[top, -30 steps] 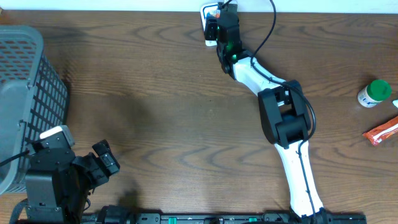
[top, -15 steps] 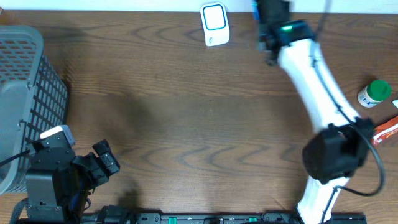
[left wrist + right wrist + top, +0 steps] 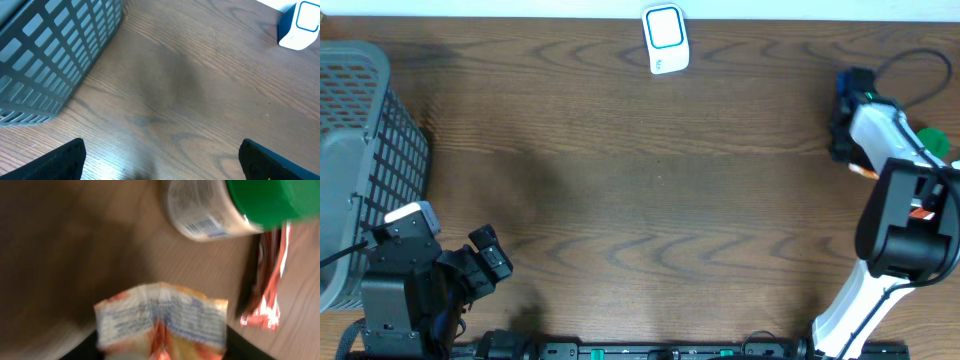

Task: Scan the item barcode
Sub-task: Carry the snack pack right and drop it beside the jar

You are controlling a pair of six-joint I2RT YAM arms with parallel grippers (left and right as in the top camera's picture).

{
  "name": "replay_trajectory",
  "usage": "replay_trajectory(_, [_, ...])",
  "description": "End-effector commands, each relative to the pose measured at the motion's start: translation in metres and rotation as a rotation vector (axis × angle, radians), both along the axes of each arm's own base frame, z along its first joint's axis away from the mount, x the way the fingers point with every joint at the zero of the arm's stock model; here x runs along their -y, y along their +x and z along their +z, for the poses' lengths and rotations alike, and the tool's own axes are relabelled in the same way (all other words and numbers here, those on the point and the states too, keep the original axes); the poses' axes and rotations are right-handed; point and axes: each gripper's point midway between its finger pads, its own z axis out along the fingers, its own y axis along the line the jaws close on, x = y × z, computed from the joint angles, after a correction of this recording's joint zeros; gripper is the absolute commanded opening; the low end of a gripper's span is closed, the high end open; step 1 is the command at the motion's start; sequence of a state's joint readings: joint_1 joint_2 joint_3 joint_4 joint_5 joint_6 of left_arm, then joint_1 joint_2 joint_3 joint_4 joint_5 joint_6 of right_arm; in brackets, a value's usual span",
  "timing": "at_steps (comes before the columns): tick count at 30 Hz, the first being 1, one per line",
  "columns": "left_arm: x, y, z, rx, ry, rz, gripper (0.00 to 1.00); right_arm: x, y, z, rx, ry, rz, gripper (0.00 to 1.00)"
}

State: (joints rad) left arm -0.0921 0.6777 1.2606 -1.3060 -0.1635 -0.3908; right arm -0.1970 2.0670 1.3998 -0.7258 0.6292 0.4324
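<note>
**Right side of the table, item in the gripper.** The orange-and-white packet point(image 3: 160, 315) sits between the two dark fingers of the right gripper point(image 3: 161, 332). The jaws stand partway open and are closed onto the packet's sides. The right wrist view is smeared, so its print cannot be read, nor can it be told whether the packet touches the wood. Just beyond it stands a green-capped bottle point(image 3: 215, 210), printed label facing the camera. A red-and-silver wrapper point(image 3: 265, 290) lies beside the bottle. In the overhead view only a sliver of orange shows at the gripper's tip, at the table's right edge.

The white scanner point(image 3: 666, 38) with its blue-framed window stands at the far edge of the wooden table point(image 3: 620, 180), well apart from the packet. The left gripper point(image 3: 162, 150) hangs near the front left corner with its jaws spread wide and nothing between them. A grey mesh basket point(image 3: 360, 150) stands at the left edge.
</note>
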Motion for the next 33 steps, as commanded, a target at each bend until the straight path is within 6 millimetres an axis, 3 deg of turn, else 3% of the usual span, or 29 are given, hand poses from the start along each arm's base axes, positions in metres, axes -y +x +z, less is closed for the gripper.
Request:
replay_trajectory(1, [-0.001, -0.001, 0.000, -0.003, 0.011, -0.002, 0.98, 0.027, -0.020, -0.005, -0.051, -0.038, -0.018, 0.66])
replay_trajectory(3, [-0.001, -0.001, 0.000, -0.003, 0.011, -0.002, 0.98, 0.034, -0.022, 0.004, -0.042, -0.037, -0.038, 0.99])
replay_trajectory(5, [-0.001, -0.001, 0.000, -0.003, 0.011, -0.002, 0.98, 0.029, -0.014, 0.027, 0.001, -0.002, -0.026, 0.99])
replay_trajectory(7, [-0.001, -0.001, 0.000, -0.003, 0.011, -0.002, 0.98, 0.017, -0.001, 0.062, 0.085, 0.040, 0.003, 0.99])
replay_trajectory(11, [-0.001, -0.001, 0.000, -0.004, 0.011, -0.002, 0.98, -0.024, 0.007, 0.161, 0.327, 0.133, 0.106, 0.99])
replay_trajectory(15, [-0.001, -0.001, 0.000, -0.003, 0.011, -0.002, 0.98, -0.056, -0.033, 0.279, 0.608, 0.071, 0.216, 0.99])
replay_trajectory(17, [-0.001, -0.001, 0.000, -0.003, 0.011, -0.002, 0.98, -0.072, -0.069, 0.332, 0.738, 0.032, 0.285, 0.99])
replay_trajectory(19, [-0.001, -0.001, 0.000, -0.003, 0.011, -0.002, 0.98, -0.090, -0.110, 0.368, 0.841, 0.025, 0.355, 0.99])
replay_trajectory(21, [-0.001, -0.001, 0.000, -0.003, 0.011, -0.002, 0.98, -0.109, -0.153, 0.387, 0.919, 0.055, 0.435, 0.99])
replay_trajectory(24, [-0.001, -0.001, 0.000, -0.004, 0.011, -0.002, 0.98, -0.125, -0.208, 0.398, 1.003, 0.079, 0.483, 0.99])
replay_trajectory(28, [-0.001, -0.001, 0.000, -0.003, 0.011, -0.002, 0.98, -0.125, -0.270, 0.412, 1.109, -0.012, 0.494, 0.99])
replay_trajectory(33, [-0.001, -0.001, 0.000, -0.003, 0.011, -0.002, 0.98, -0.126, -0.338, 0.413, 1.233, -0.091, 0.481, 0.99])
